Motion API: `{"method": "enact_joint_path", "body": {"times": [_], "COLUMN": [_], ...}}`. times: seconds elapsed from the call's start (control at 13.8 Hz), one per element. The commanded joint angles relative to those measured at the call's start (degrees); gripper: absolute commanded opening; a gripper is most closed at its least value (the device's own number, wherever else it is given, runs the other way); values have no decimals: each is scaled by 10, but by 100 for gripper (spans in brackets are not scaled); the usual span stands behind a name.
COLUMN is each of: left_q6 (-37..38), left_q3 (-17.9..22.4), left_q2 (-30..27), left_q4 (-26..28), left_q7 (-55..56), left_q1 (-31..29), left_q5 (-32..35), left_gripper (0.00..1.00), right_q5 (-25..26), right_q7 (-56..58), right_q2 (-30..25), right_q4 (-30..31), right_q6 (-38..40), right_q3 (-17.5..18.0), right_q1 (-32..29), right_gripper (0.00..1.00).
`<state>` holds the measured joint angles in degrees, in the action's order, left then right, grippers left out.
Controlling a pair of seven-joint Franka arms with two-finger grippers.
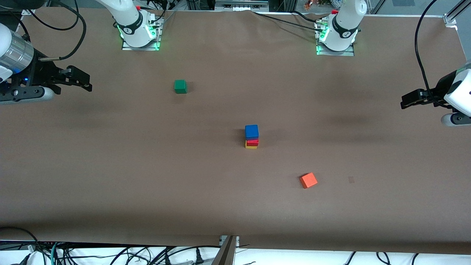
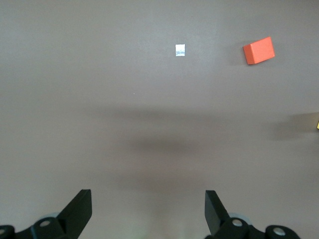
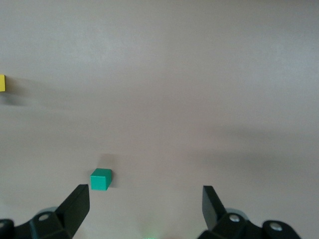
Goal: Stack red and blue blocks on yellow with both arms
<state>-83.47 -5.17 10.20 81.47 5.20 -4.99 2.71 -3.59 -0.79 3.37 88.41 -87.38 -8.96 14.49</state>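
Observation:
The blue block (image 1: 251, 131) sits on the red block (image 1: 252, 141), which sits on the yellow cube (image 1: 251, 146), forming one upright stack at the table's middle. My left gripper (image 1: 405, 102) is open and empty, raised at the left arm's end of the table, well apart from the stack. Its fingers (image 2: 79, 211) frame bare table, and a sliver of yellow (image 2: 317, 124) shows at the picture's edge. My right gripper (image 1: 87, 83) is open and empty, raised at the right arm's end. In the right wrist view, part of the yellow cube (image 3: 2, 82) shows at the edge.
A green cube (image 1: 180, 86) lies toward the right arm's base and also shows in the right wrist view (image 3: 101, 179). An orange cube (image 1: 308, 180) lies nearer the front camera than the stack and shows in the left wrist view (image 2: 259, 50). A small pale patch (image 2: 180, 50) is beside it.

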Motion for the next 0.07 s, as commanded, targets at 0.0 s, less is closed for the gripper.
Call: {"method": "enact_joint_path", "body": {"times": [0.0], "left_q6": [-7], "left_q3": [2], "left_q2": [-5], "left_q4": [6], "left_q7": [-12], "left_q1": [-4], "left_q5": [-11], "left_gripper": [100], "right_q5": [8], "right_q7": [9], "right_q2": [3], "right_q4": [-13], "right_q6": [13], "right_q3": [10], "right_q1": [-8], "right_gripper": [100]}}
